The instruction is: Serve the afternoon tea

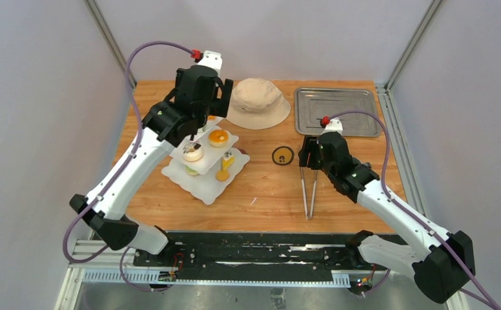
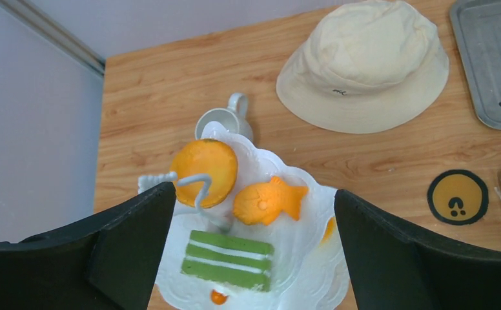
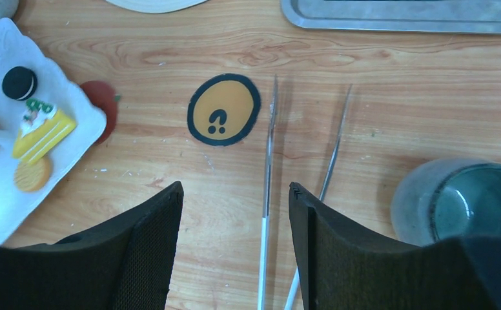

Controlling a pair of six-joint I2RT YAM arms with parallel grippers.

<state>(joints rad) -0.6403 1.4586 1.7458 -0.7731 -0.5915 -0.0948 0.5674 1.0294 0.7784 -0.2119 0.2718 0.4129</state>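
I have both claws free. The left gripper hangs wide open over the top tier of the three-tier stand, which sits towards the left edge of the table. It holds nothing. Under it, in the wrist view, lie an orange tart, a fish-shaped pastry and a green layer cake. The stand's wire loop rises between the fingers. The white mug stands just behind the stand, on its far side.

The right gripper hovers low near the middle of the table, jaws partly apart and gripping nothing. One leg of the tongs lies on the wood between them. The grey mug stands just to the right of that claw, and the yellow mat lies a little beyond its fingertips.

My guess is the tongs come next. To do it well I would:
- Line up over the tongs before moving down, so they don't get dragged.
- Spread the jaws wider.
- Come down on the tongs with one finger outside each leg.
- Close gently, since the metal looks slippery.
- Carry them low and level.

I would raise the left arm straight up so a finger doesn't hook the loop and tip the stand.
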